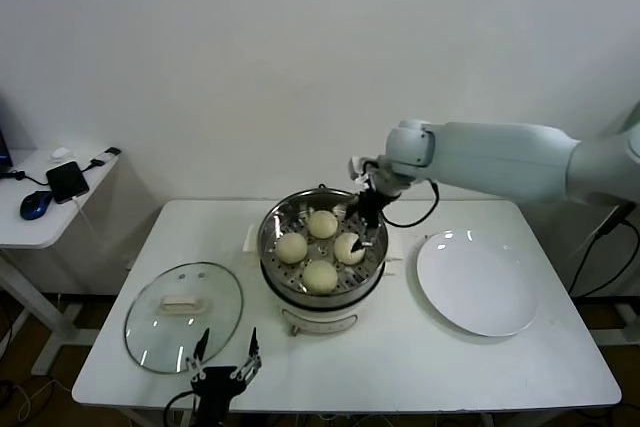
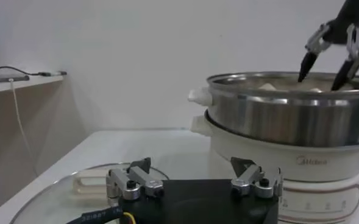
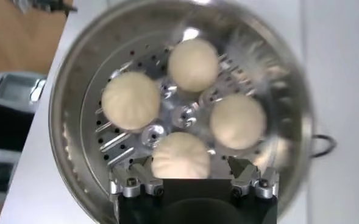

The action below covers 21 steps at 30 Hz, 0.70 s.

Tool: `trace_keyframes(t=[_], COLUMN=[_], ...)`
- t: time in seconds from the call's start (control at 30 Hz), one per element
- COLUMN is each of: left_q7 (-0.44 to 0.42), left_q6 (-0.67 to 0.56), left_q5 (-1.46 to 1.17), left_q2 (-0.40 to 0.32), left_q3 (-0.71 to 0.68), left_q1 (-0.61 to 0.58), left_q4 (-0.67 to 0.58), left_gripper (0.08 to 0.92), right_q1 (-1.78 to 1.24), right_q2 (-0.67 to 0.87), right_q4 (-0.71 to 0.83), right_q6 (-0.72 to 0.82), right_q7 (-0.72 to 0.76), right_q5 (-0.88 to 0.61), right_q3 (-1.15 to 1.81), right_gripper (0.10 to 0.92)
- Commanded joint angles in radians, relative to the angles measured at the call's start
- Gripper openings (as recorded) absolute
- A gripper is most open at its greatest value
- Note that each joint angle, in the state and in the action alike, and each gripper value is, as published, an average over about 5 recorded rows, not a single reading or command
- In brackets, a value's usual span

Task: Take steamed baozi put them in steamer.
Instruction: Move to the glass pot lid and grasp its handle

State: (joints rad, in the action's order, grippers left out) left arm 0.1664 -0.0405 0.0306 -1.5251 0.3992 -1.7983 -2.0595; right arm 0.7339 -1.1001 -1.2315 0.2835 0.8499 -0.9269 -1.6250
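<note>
1. All four baozi (image 1: 320,247) sit in the steamer (image 1: 275,222), spread over its perforated floor and apart from one another; the plate (image 1: 478,282) on the robot's right holds nothing.
2. The right gripper (image 1: 360,235) hangs over the steamer's right side, just above the bun there (image 3: 180,155). In the right wrist view its fingers (image 3: 133,182) stand wide on either side of that bun, gripping nothing.
3. I judge this as the release of the last bun: the loading looks done.
4. The left gripper (image 1: 226,362) waits at the table's (image 1: 400,367) near edge beside the glass lid (image 1: 183,317), spread open and empty.
5. The next move likely calls for a straight lift of the right arm, so the fingertips clear the bun and the steel rim without nudging either.
</note>
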Motion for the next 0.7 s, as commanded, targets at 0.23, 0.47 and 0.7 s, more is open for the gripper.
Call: trace_keyframes(t=[0.23,0.47,0.7], left_q7=[-0.022,-0.022,-0.035], left_q6=[-0.034,-0.038,-0.058], left_q5=[0.003,0.0,-0.008], left_q2=[0.018,0.065,0.085], left_q3=[0.033,0.078,0.083], left_q1=[0.015,0.048,0.076], left_q4=[-0.039,-0.046,-0.024], left_gripper=[0.823,0.823,0.823], right_q1=[-0.358,-0.832,-1.546], right_q2=[0.367,0.588,0.566], right_q4=[-0.066,-0.188,-0.291], right_q6=[-0.101,-0.163,-0.257], right_q7=[-0.554,-0.747,-0.772], right_q5=[0.13,0.163,0.262], right_q3=[0.792,1.241,1.921], right_gripper=[0.823,0.823,0.823])
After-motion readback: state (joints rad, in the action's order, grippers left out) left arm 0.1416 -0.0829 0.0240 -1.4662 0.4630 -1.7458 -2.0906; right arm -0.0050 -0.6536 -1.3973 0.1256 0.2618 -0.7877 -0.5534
